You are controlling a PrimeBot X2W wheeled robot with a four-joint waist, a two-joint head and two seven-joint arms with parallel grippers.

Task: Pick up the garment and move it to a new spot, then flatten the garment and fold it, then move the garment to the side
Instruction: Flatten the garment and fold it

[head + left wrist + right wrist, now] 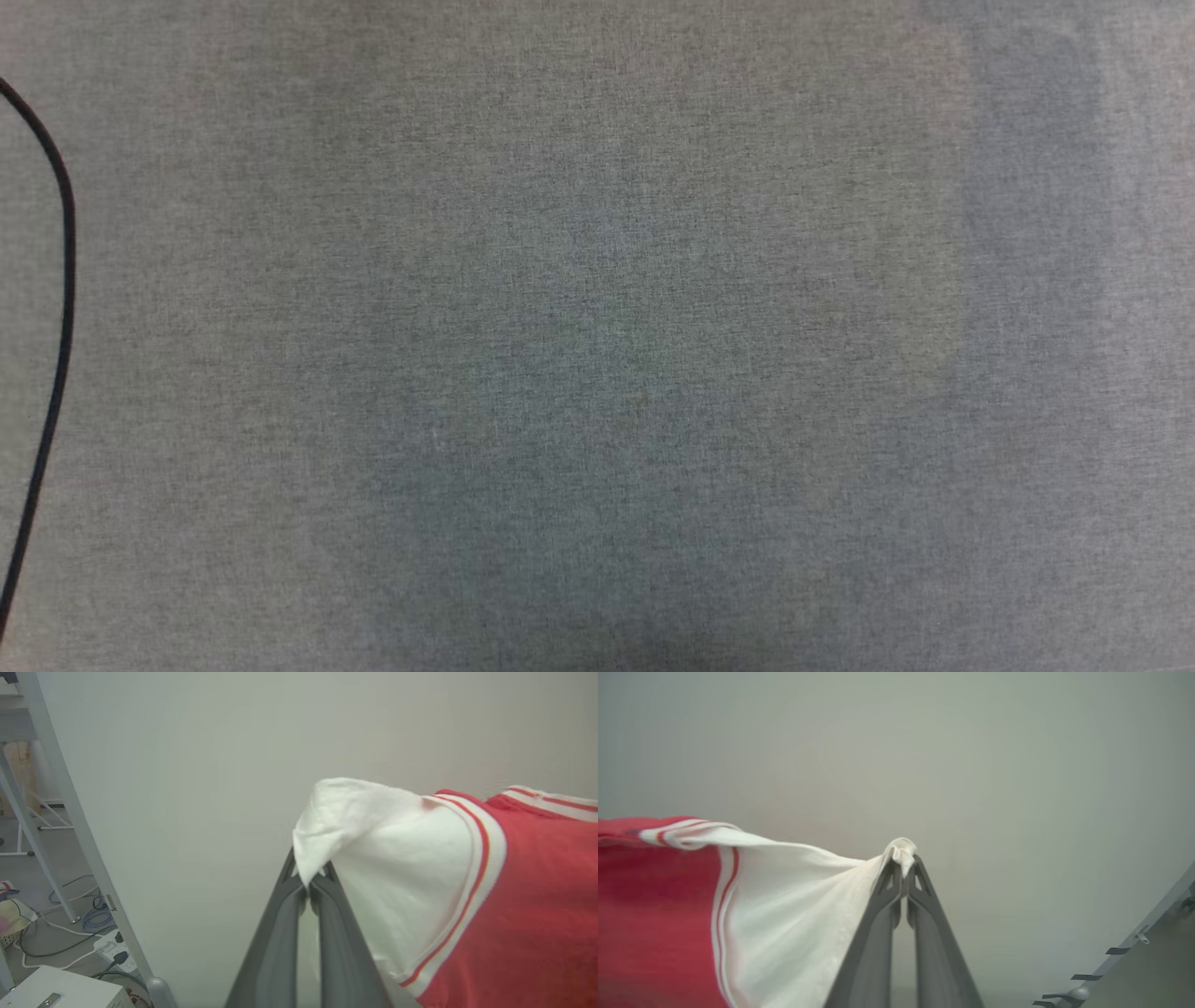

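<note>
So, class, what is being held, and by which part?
The garment: the left gripper has its jaws shut on one white sleeve's edge, the right gripper on white sleeve fabric at the opposite side.

A lab-like room — loose cables [96,914], power strip [112,948], bare metal frame [77,812].

Black cable [67,280] on grey cloth [597,336]; power strip [114,949], loose cables [96,914] beside metal leg [77,798]

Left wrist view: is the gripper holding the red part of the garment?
No, the left gripper pinches the garment by its white sleeve.
</note>
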